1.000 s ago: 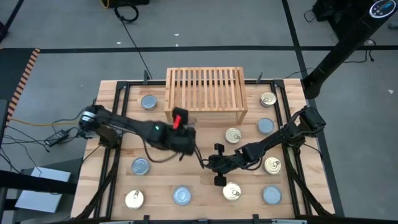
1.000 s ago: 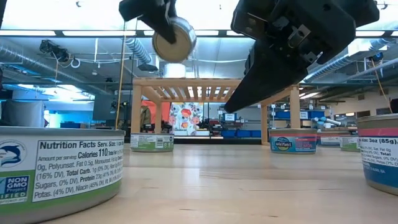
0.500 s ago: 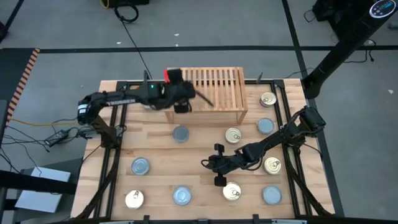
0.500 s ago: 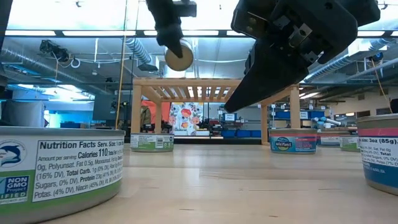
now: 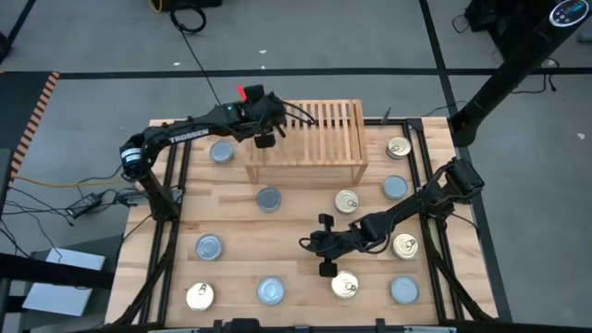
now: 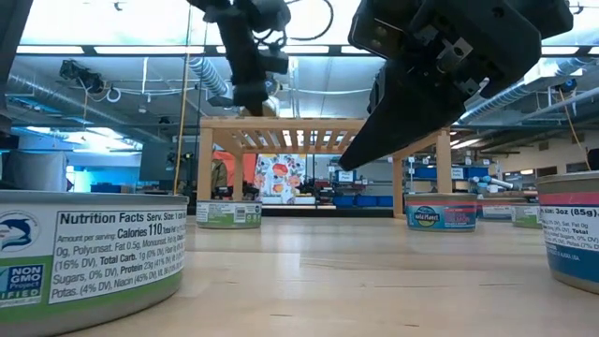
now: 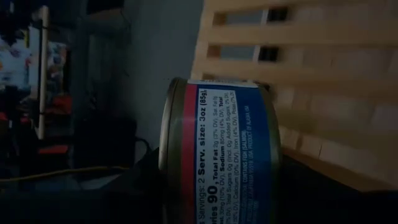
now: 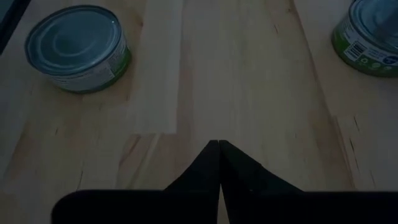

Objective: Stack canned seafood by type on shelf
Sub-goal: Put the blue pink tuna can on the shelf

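Note:
My left gripper [image 5: 265, 139] is shut on a tin with a blue and red label [image 7: 217, 155], over the left end of the light wooden shelf [image 5: 314, 139]; it also shows high in the low view [image 6: 251, 89]. My right gripper [image 5: 305, 242] is shut and empty, low over the table's middle, its fingertips together in the right wrist view [image 8: 219, 149]. Other tins stand on their bases on the table: silver-topped ones [image 5: 268, 199] [image 5: 222, 153] and gold-topped ones [image 5: 347, 201] [image 5: 399, 147]. My left gripper pinches the tin between its two fingers [image 7: 137, 193], one on each flat end, as far as the left wrist view shows; the tin's rim [image 7: 166, 180] lies beside one finger. The tin lies on its side in the hold, lifted clear above the shelf's slats.
Several more tins stand near the table's near edge [image 5: 200, 296] [image 5: 271, 290] [image 5: 345, 285] and right side [image 5: 405, 245] [image 5: 395, 188]. A large tin [image 6: 84, 262] stands close in the low view. Black frame rails [image 5: 171, 231] run along the table's left and right sides.
My left gripper has carried the tin toward the table's far edge, from the table's middle to over the shelf's left end, and has turned, so the tin's flat face no longer faces the low view. A silver-topped tin that the arm hid now shows.

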`<action>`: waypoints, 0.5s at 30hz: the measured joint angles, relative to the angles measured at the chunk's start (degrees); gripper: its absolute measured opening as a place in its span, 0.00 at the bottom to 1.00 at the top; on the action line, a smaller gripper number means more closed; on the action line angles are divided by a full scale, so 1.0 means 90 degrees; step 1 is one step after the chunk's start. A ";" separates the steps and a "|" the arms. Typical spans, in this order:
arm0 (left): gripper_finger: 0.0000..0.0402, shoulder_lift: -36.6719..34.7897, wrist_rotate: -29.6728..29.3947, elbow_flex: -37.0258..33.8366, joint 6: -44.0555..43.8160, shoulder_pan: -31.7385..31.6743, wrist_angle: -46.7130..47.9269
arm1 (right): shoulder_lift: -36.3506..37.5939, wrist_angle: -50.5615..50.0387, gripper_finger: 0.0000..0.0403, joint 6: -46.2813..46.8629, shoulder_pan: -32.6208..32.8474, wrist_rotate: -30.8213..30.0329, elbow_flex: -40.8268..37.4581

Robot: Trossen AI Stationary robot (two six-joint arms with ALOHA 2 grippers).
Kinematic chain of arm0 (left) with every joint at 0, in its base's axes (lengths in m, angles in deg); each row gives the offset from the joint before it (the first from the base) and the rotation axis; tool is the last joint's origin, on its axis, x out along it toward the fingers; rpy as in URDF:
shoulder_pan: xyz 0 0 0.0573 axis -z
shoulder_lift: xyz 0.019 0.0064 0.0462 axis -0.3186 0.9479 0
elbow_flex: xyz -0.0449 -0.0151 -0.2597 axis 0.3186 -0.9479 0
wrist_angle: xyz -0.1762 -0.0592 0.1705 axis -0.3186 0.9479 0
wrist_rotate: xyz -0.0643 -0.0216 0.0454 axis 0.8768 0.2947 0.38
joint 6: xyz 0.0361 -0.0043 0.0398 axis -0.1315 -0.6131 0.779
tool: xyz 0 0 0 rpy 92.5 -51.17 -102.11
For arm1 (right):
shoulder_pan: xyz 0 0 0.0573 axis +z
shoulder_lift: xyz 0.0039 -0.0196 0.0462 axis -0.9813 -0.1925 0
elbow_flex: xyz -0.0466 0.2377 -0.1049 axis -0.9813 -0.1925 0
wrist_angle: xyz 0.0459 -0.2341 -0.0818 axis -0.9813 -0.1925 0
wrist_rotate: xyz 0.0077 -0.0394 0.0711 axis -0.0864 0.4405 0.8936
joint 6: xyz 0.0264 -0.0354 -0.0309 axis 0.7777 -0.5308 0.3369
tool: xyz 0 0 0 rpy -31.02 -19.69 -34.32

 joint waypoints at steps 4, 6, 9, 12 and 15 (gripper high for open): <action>0.48 0.0051 -0.0008 0.0000 0.0016 -0.0084 -0.0106 | 0.0000 0.0020 0.05 -0.0002 0.0000 0.0000 0.0000; 0.48 0.0064 -0.0007 0.0000 0.0014 -0.0100 -0.0120 | 0.0000 0.0019 0.05 -0.0019 0.0000 0.0000 0.0000; 0.49 0.0064 -0.0012 0.0000 0.0002 -0.0100 -0.0097 | 0.0000 0.0017 0.05 -0.0021 0.0000 0.0000 0.0000; 0.58 0.0064 -0.0026 0.0000 0.0004 -0.0088 -0.0075 | 0.0000 0.0020 0.05 -0.0021 0.0000 0.0001 0.0000; 0.67 0.0062 -0.0032 0.0002 0.0013 -0.0057 0.0014 | 0.0000 0.0017 0.05 -0.0021 0.0000 0.0002 0.0000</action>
